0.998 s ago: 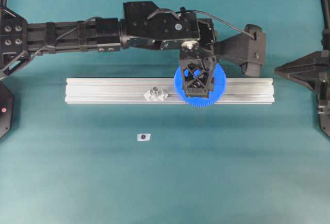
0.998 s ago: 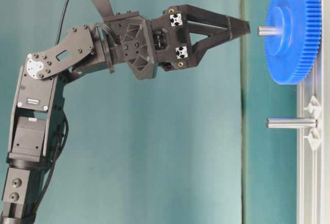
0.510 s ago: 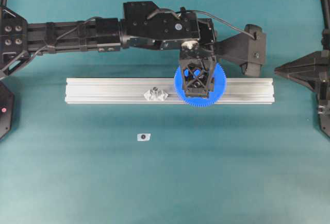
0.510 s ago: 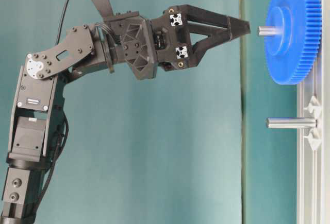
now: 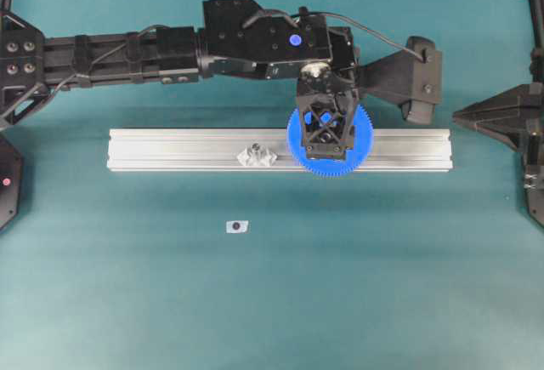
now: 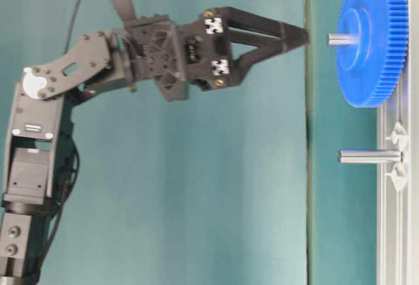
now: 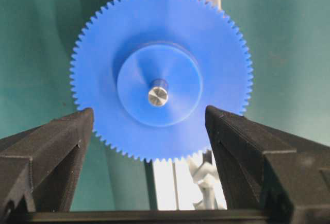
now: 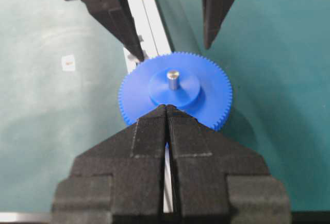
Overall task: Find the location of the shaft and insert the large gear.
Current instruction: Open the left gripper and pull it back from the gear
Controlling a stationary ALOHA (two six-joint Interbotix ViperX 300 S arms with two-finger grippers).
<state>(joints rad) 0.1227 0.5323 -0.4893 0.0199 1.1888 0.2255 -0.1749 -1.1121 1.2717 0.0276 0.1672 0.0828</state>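
Overhead exterior view shows the large gear (image 5: 330,139) lying flat on the aluminium rail (image 5: 187,150), right of the rail's middle and overhanging both long edges. The shaft (image 7: 158,95) passes through the gear's centre hole, and its silvery tip stands proud of the raised hub, as the left wrist view shows plainly. The left hand (image 5: 325,128) hangs directly above the gear with its fingers spread wide; in the table-level view its fingertips (image 6: 296,34) are clearly apart from the shaft's end and touch nothing. From the left wrist camera, the two black fingers sit either side of the gear, wide apart and overlapping its lower edge in the view, so the gear is not gripped.

A second pin on a clear winged mount (image 5: 257,156) stands on the rail near its middle, well apart from the gear. A small flat white patch with a dark spot (image 5: 237,226) lies on the teal tabletop (image 5: 382,285) in front of the rail.

The right hand (image 8: 167,123) stays off at the right edge, its fingers pressed together and holding nothing.
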